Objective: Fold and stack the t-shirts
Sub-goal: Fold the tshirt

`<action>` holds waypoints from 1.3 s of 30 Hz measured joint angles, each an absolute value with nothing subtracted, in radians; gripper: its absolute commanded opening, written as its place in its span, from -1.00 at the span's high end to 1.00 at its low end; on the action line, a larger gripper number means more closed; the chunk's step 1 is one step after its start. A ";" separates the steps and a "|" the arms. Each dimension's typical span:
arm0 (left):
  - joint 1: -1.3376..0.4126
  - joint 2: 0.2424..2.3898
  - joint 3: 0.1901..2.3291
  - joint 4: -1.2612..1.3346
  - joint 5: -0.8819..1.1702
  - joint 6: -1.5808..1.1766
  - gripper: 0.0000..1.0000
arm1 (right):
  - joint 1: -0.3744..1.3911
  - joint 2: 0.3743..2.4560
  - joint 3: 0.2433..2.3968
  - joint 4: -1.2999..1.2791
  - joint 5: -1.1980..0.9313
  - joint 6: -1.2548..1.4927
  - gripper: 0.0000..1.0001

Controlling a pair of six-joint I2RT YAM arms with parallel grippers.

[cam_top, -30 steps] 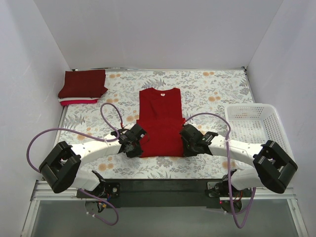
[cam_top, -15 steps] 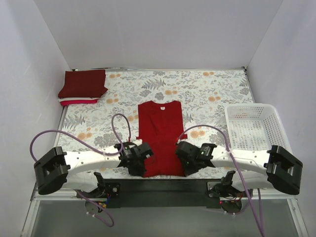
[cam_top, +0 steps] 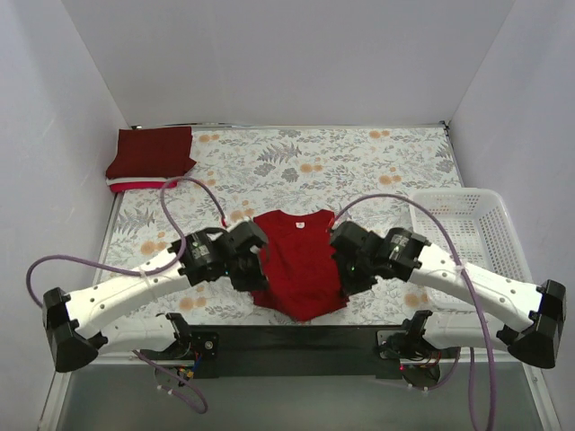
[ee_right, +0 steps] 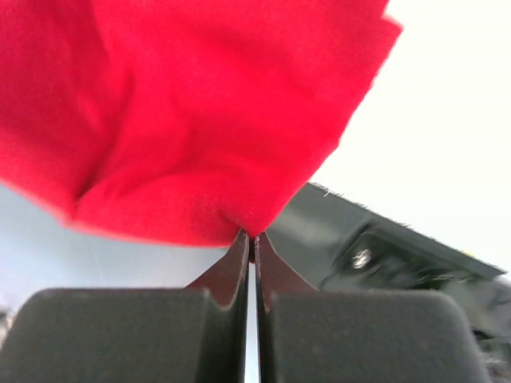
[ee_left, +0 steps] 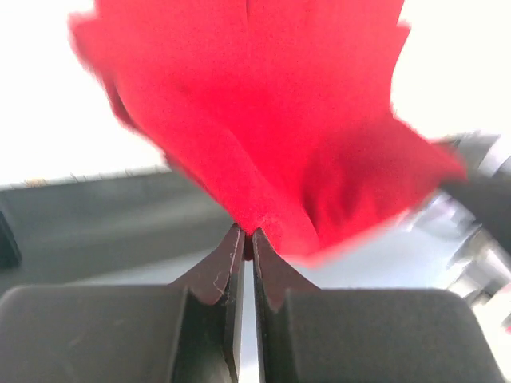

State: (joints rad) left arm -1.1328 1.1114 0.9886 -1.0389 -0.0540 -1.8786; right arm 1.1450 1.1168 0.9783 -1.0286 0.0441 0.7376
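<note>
Top external view: bright red soft cloth t-shirt (cam_top: 301,260) hangs bunched between both arms, left of the white plastic lattice basket (cam_top: 458,194), partly resting on the floral table cover (cam_top: 359,162). Left gripper (ee_left: 246,234) is pinched tight on its left edge and right gripper (ee_right: 250,237) on its right edge. Folded dark maroon cloth shirt (cam_top: 151,151) lies far left of basket, towards the back.

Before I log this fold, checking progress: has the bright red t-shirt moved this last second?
Yes. The bright red t-shirt came toward the near side, away from the folded maroon stack, pinched by left gripper and right gripper.
</note>
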 measured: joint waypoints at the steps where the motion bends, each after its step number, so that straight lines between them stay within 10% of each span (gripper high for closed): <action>1: -1.053 1.105 1.010 -1.034 -0.061 -1.842 1.00 | 1.081 1.118 1.018 -1.038 0.065 0.697 0.97; 15: -0.551 1.275 1.087 -0.896 0.013 -1.487 1.00 | 0.669 1.342 1.296 -1.031 0.065 0.276 0.97; 33: -0.379 1.703 1.175 -0.608 0.085 -1.401 1.00 | 0.436 1.811 1.454 -0.768 -0.128 0.057 0.97; 39: -0.375 1.827 1.215 -0.564 0.061 -1.393 0.66 | 0.422 1.919 1.455 -0.676 -0.128 0.053 0.33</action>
